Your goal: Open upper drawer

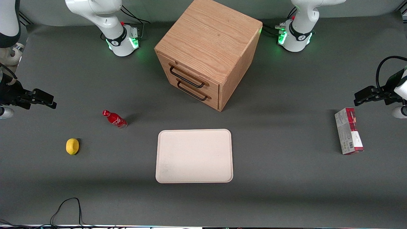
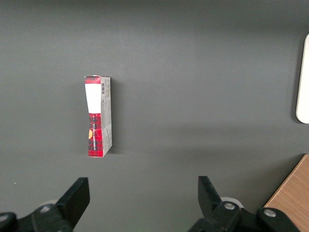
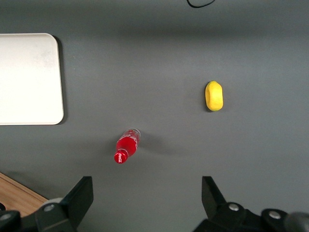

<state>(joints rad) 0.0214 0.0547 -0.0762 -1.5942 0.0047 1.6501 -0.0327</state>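
The oak cube cabinet (image 1: 210, 35) stands at the table's middle. Its upper drawer (image 1: 190, 73) is shut, with a long thin black wire handle (image 1: 187, 77). The lower drawer (image 1: 194, 92) beneath it is shut too. My gripper (image 1: 47, 101) hangs high above the table at the working arm's end, far from the cabinet. In the right wrist view the gripper (image 3: 147, 198) is open and empty, with its fingers (image 3: 79, 195) spread wide above bare grey mat. A corner of the cabinet (image 3: 19, 195) shows there.
A red bottle (image 1: 114, 119) lies between my gripper and the cabinet, also in the right wrist view (image 3: 127, 146). A lemon (image 1: 72, 146) lies nearer the front camera. A cream tray (image 1: 194, 156) lies in front of the cabinet. A red and white box (image 1: 348, 131) lies toward the parked arm's end.
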